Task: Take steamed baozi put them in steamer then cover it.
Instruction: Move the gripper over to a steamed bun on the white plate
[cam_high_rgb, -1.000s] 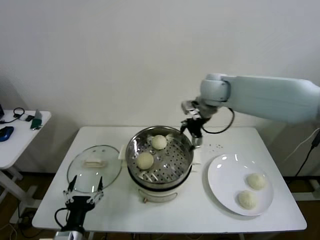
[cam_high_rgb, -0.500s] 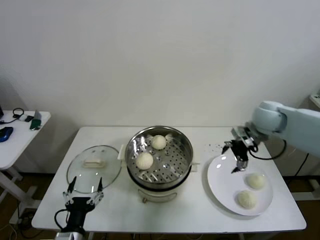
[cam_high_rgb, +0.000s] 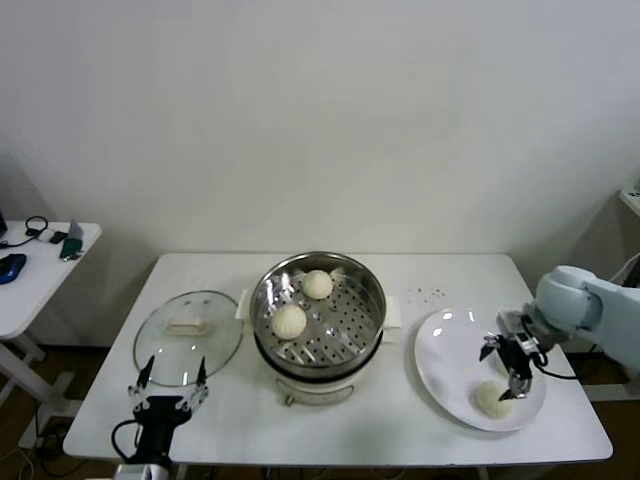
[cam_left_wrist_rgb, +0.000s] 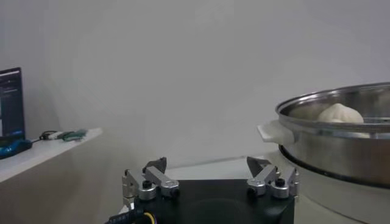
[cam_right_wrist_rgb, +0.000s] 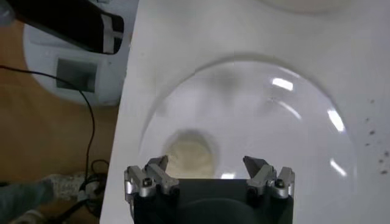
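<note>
Inspecting the table, we find the right gripper spread wide and empty above the white plate and its baozi, two buns in the steamer, the cover alongside, and the left gripper parked wide open.

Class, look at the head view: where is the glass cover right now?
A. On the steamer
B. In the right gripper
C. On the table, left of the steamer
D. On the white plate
C: the cover lies flat on the table, beside the uncovered steamer.
</note>
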